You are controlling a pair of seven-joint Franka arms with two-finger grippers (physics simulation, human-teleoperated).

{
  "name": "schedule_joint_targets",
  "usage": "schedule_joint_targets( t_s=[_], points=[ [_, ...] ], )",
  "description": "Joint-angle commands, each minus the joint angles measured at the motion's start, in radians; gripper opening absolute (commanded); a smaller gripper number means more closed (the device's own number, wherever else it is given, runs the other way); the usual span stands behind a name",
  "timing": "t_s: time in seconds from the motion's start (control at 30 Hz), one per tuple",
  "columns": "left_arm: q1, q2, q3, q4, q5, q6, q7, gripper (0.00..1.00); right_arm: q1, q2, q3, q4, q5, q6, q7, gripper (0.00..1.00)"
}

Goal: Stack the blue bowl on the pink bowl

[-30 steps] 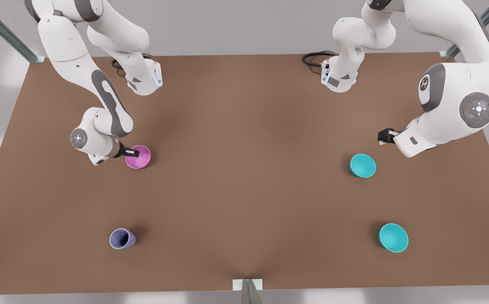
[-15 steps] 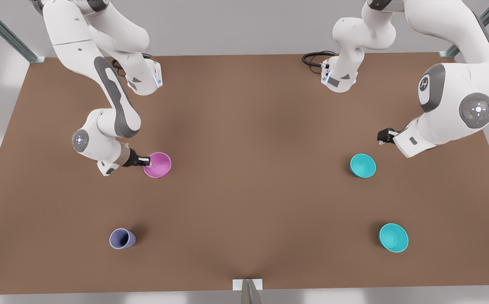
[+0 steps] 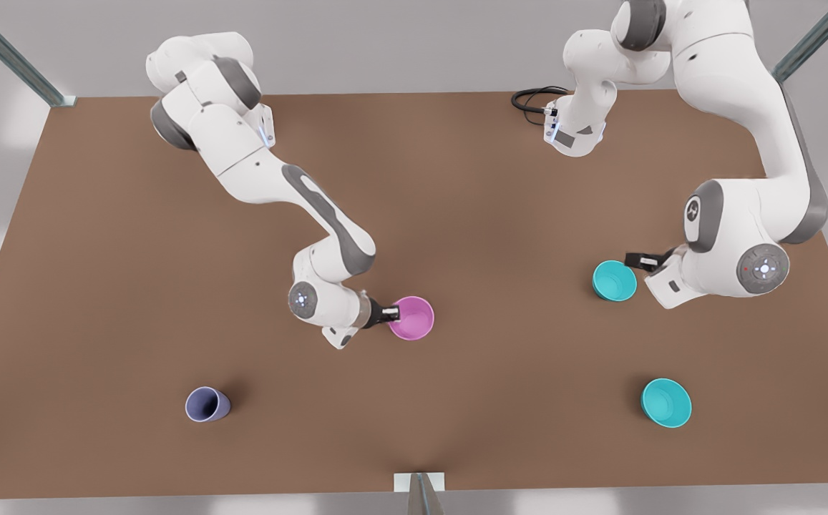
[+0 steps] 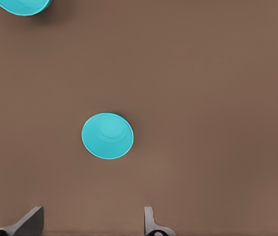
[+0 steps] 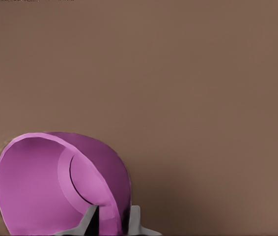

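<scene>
Transport step: my right claw (image 3: 392,312) grips the pink bowl (image 3: 414,317) by its rim at mid-counter. My left claw (image 3: 637,260) hangs wide open just beside the blue bowl (image 3: 614,280), far right. Next: release pink, seat fingers over blue's rim.

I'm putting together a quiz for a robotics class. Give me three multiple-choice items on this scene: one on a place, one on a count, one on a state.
1. Where does the lavender cup stand?
A) near edge, front view's left
B) far edge
C) middle

2. How many turquoise bowls are on the table?
A) one
B) two
C) three

3. What is the right claw doing?
A) hanging open
B) shut on the pink bowl
C) shut on the cup

Key:
1 A, as the front view shows.
2 B: the blue bowl, with the open left claw beside it, and a paler bowl.
3 B: the right wrist view shows the fingers pinching its rim.
</scene>
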State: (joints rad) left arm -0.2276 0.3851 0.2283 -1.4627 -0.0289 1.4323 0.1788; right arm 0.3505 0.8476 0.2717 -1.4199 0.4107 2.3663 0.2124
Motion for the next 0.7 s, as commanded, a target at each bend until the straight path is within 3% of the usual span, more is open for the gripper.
schedule_joint_targets(
  t_s=[0.0, 0.13, 0.17, 0.23, 0.3, 0.4, 0.47, 0.67],
  points=[
    [0.016, 0.046, 0.016, -0.016, -0.051, 0.097, 0.004, 1.00, 0.002, 0.004, -0.002, 0.001, -0.012, 0.037, 0.266, 1.00],
    [0.142, 0.080, 0.017, -0.215, -0.190, 0.480, 0.208, 1.00, -0.036, -0.059, -0.002, 0.044, -0.009, 0.001, 0.263, 1.00],
    [0.146, 0.083, 0.017, -0.304, -0.194, 0.620, 0.252, 1.00, -0.106, -0.123, 0.000, 0.059, -0.007, -0.105, 0.262, 1.00],
    [0.148, 0.095, 0.019, -0.340, -0.250, 0.651, 0.314, 1.00, -0.263, -0.219, 0.000, 0.084, -0.018, -0.439, 0.246, 1.00],
    [0.146, 0.095, 0.019, -0.449, -0.253, 0.784, 0.387, 1.00, -0.404, -0.232, 0.000, 0.151, -0.226, -0.769, 0.159, 1.00],
    [0.146, 0.095, 0.020, -0.487, -0.253, 0.807, 0.469, 1.00, -0.534, -0.265, -0.002, 0.151, -0.505, -0.912, -0.147, 1.00],
    [0.146, 0.098, 0.028, -0.510, -0.253, 0.809, 0.469, 1.00, -0.596, -0.355, -0.003, 0.153, -0.567, -1.007, -0.248, 1.00],
    [0.146, 0.120, 0.028, -0.515, -0.252, 0.755, 0.469, 1.00, -0.634, -0.498, 0.000, 0.141, -0.553, -1.079, -0.242, 1.00]
  ],
)
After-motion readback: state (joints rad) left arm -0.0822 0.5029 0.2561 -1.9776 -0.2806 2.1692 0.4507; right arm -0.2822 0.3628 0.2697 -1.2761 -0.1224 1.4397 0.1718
